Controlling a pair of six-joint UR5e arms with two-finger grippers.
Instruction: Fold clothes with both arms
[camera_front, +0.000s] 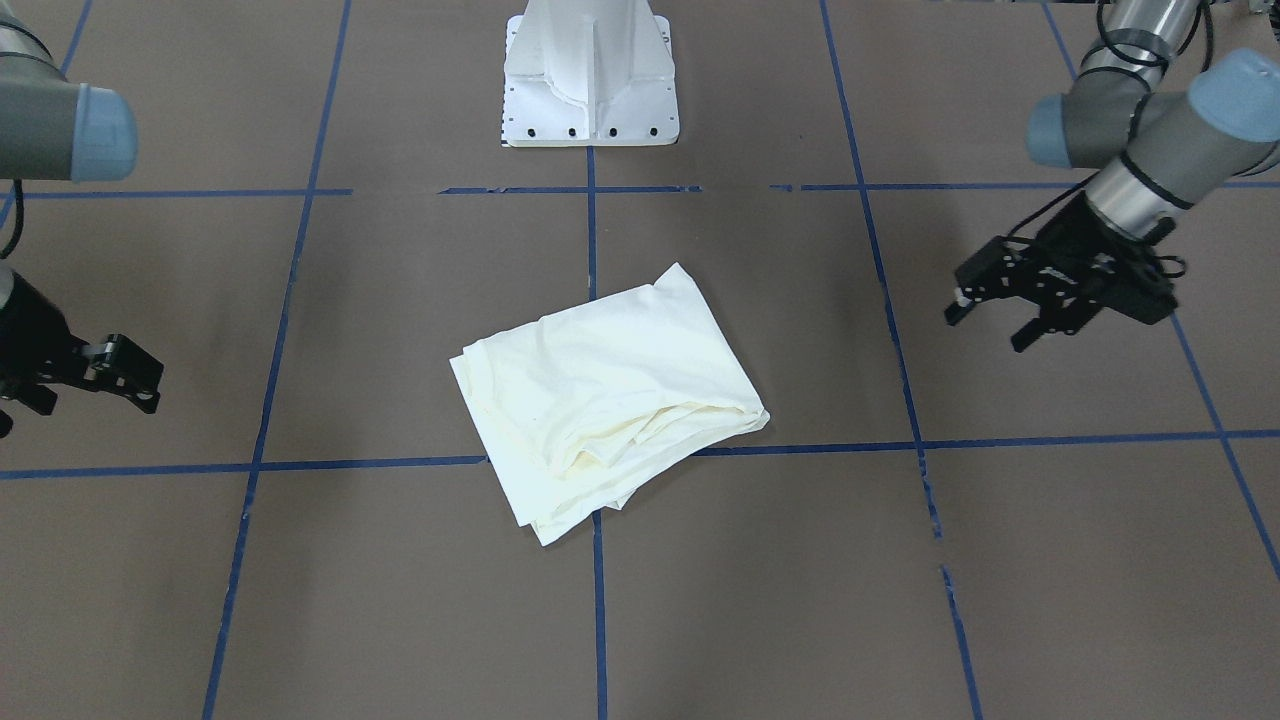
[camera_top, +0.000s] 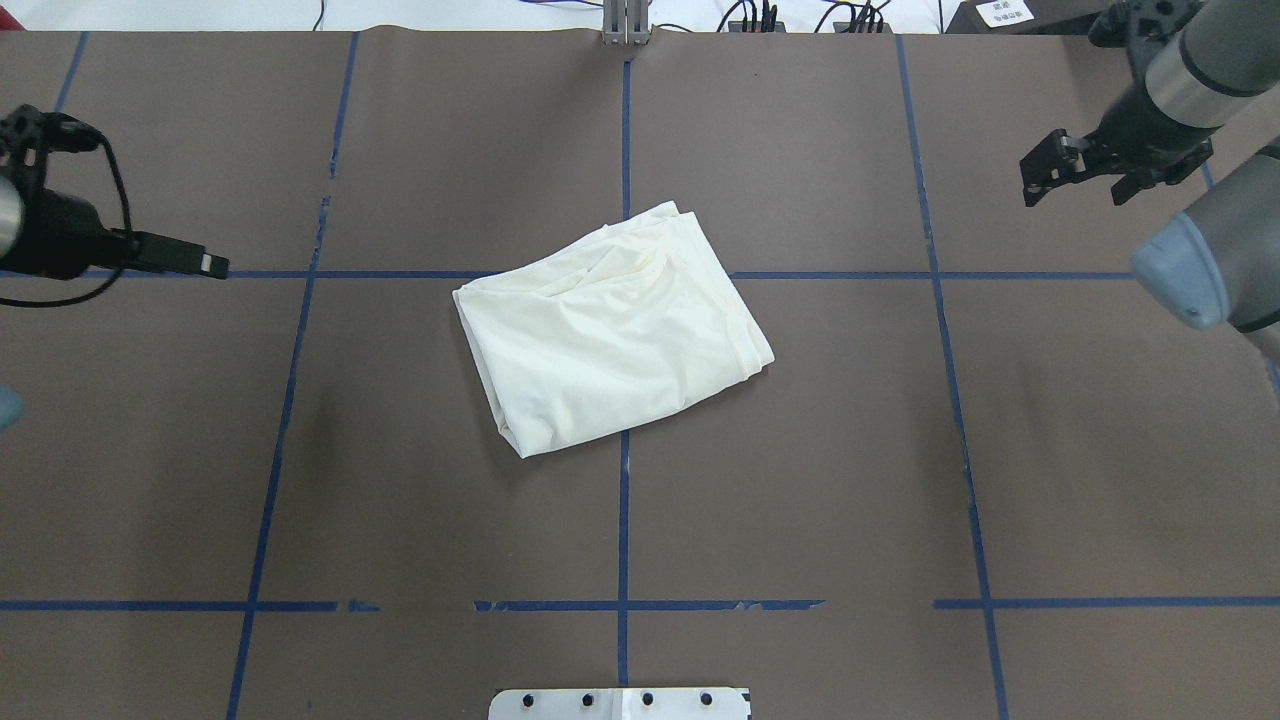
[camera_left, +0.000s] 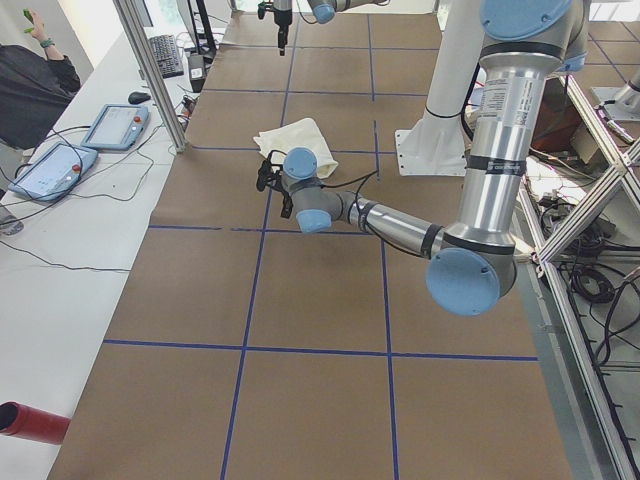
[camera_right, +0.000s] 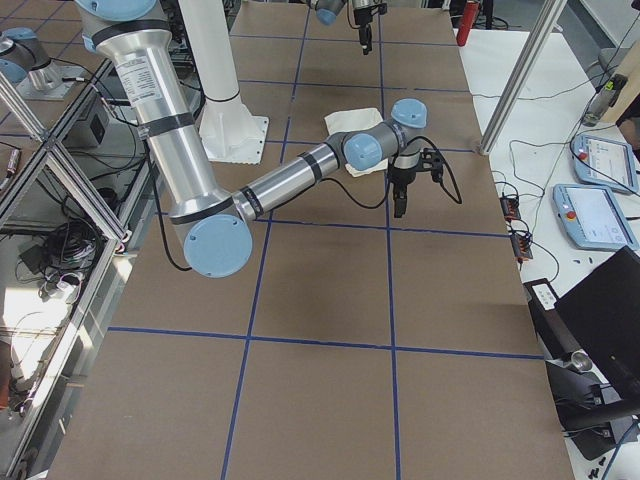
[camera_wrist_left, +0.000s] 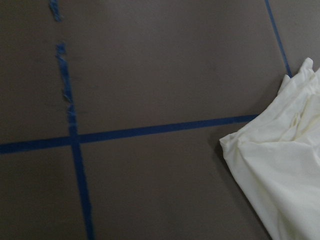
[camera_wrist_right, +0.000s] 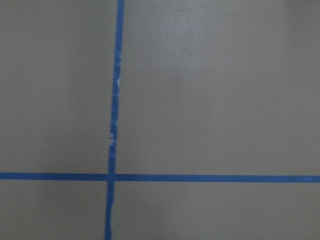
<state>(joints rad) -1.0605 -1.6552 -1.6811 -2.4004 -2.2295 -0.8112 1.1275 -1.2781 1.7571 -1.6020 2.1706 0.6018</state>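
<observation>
The clothes (camera_top: 615, 330) are one cream shirt folded into a tilted rectangle at the table's middle, plain side up, layered edges toward the far side (camera_front: 610, 395). No print shows. My left gripper (camera_front: 988, 328) hovers open and empty well off to the shirt's left, seen side-on from overhead (camera_top: 205, 265). My right gripper (camera_top: 1075, 192) is open and empty too, far out to the shirt's right (camera_front: 140, 383). The left wrist view catches a corner of the shirt (camera_wrist_left: 280, 170). The right wrist view holds only the mat and tape.
Blue tape lines (camera_top: 625, 460) grid the brown mat. The white pedestal base (camera_front: 590, 75) stands at the robot's side of the table. A side table with teach pendants (camera_left: 115, 125) and a seated person (camera_left: 30, 85) lies beyond the far edge.
</observation>
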